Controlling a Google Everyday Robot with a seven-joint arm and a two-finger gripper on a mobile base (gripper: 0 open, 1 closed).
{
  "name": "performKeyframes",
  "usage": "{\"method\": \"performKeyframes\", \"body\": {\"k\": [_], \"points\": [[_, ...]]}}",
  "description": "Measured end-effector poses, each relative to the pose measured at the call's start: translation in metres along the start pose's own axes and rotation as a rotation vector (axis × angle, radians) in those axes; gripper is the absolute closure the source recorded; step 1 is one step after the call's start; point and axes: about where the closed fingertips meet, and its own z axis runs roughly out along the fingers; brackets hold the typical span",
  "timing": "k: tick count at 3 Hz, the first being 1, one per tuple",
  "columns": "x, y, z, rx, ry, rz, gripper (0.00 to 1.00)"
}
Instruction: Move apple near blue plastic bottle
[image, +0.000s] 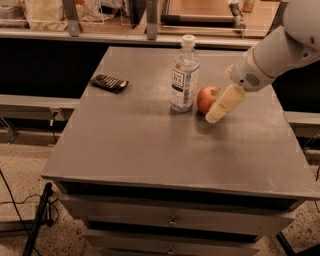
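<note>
Your robot's gripper (220, 106) hangs over the right half of the flat grey metal table (150, 150), reaching down and to the left from the white, rounded arm (280, 47) that enters from the upper right corner. Its cream-coloured tip lies against the right side of the round red-orange apple (205, 98) and partly covers it. The gripper is open, not clamped on the apple.

The apple sits low at the table surface, just beside the clear, bluish plastic water bottle with a white cap and a white-and-dark label (184, 80). The bottle stands upright to the apple's left, with only a thin gap between the two, and rises to about twice the apple's height. Both are in the far middle part of the table.

Well apart from them, near the table's far left edge, you see a flat dark striped packet (109, 83) lying on the surface. Below the tabletop is a grey drawer front with a small handle (172, 219), and a black cable (35, 222) runs along the speckled floor (30, 170) at the lower left.
</note>
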Motion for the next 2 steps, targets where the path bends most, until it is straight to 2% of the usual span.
{"method": "performKeyframes", "body": {"k": [1,2], "points": [[0.012,-0.011,-0.023,-0.008,-0.044,-0.062,0.0],[0.024,-0.02,-0.056,0.011,-0.137,-0.143,0.0]]}}
